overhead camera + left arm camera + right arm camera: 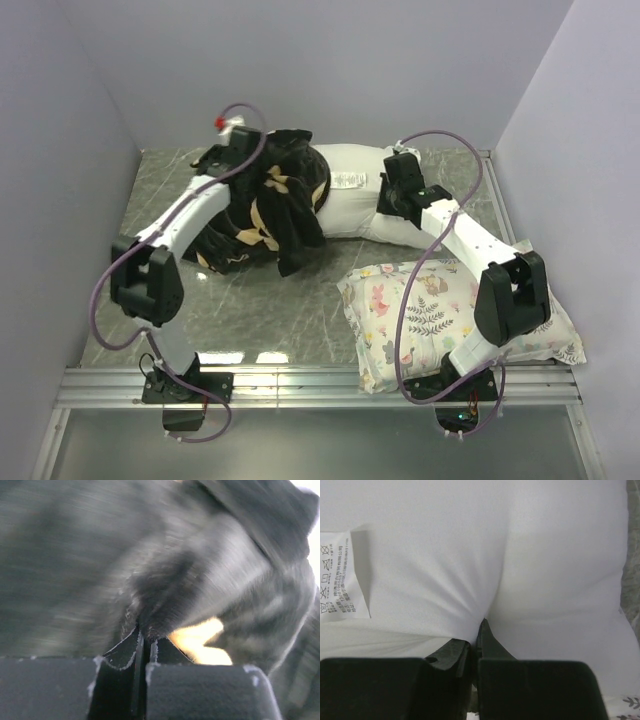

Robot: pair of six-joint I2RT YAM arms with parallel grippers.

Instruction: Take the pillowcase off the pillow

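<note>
1. The pillow (355, 205) lies at the back of the table (290, 310). Its long axis runs left to right, and its bare white end points right and a little toward the front.
2. The pillowcase (270, 215) is bunched over the pillow's left end, with black folds and tan motifs draping onto the table.
3. The left claw (144, 635) is clenched on a pinch of the pillowcase. Only the left wrist view shows this, blurred, with a tan patch just beside the tips. From above, the claw is hidden against the fabric.
4. The right claw (476, 630) is clenched on a fold of the pillow, with creases fanning out from its tips.
5. The tag (340, 575) shows printed care symbols in the right wrist view. From above it is only a small white patch near the pillowcase's edge.
6. The top view shows most of the floral pillow (440, 300) at the front right, under the right arm.
</note>
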